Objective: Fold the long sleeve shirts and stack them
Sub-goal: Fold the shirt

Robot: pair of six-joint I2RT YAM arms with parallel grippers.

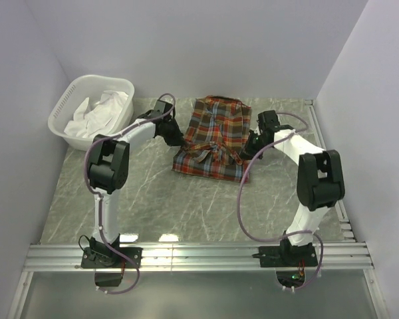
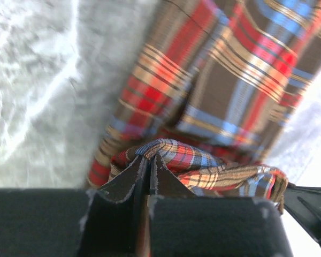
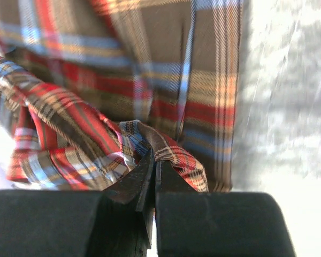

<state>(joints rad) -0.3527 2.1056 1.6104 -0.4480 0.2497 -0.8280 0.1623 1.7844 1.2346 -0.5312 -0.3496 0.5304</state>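
Note:
One long sleeve shirt (image 1: 213,136), plaid in red, orange, blue and brown, lies partly folded at the back middle of the marble table. My left gripper (image 1: 179,141) sits at its left edge. In the left wrist view that gripper (image 2: 150,158) is shut, with a bunched fold of the shirt (image 2: 241,64) pinched at the fingertips. My right gripper (image 1: 247,149) is at the shirt's right edge. In the right wrist view it (image 3: 154,152) is shut on a raised fold of the plaid shirt (image 3: 150,64). Both folds are lifted slightly off the fabric below.
A white laundry basket (image 1: 72,137) holding white cloth (image 1: 100,109) stands at the back left. White walls close in the table on three sides. An aluminium rail (image 1: 199,252) carries both arm bases at the near edge.

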